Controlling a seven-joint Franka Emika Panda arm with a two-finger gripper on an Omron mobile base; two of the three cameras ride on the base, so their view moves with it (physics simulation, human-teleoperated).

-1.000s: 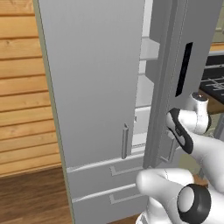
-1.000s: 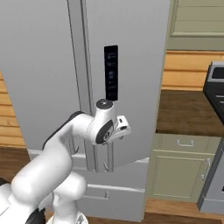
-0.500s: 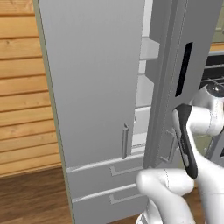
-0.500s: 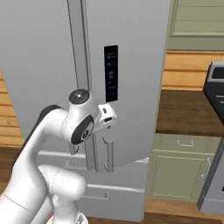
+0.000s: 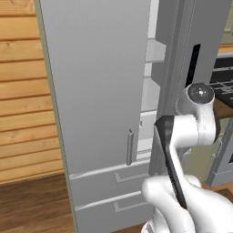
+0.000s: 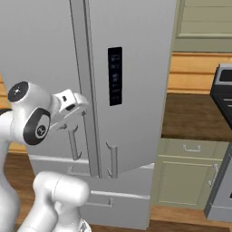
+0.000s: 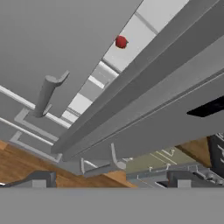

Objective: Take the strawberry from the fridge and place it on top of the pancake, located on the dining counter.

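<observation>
Through the narrow door gap the strawberry (image 7: 121,42) sits deep in the fridge (image 5: 100,91); my gripper (image 7: 109,180), spread empty, risks clipping door edges.

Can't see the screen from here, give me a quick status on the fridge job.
Gripper open, holding nothing, facing the fridge. Strawberry on a shelf inside, seen through the door gap. Right door only partly open, crowding the reach.

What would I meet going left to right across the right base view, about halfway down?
Robot arm → fridge door handles → fridge with its black control panel → green cabinet → dark stove at the right edge.
</observation>
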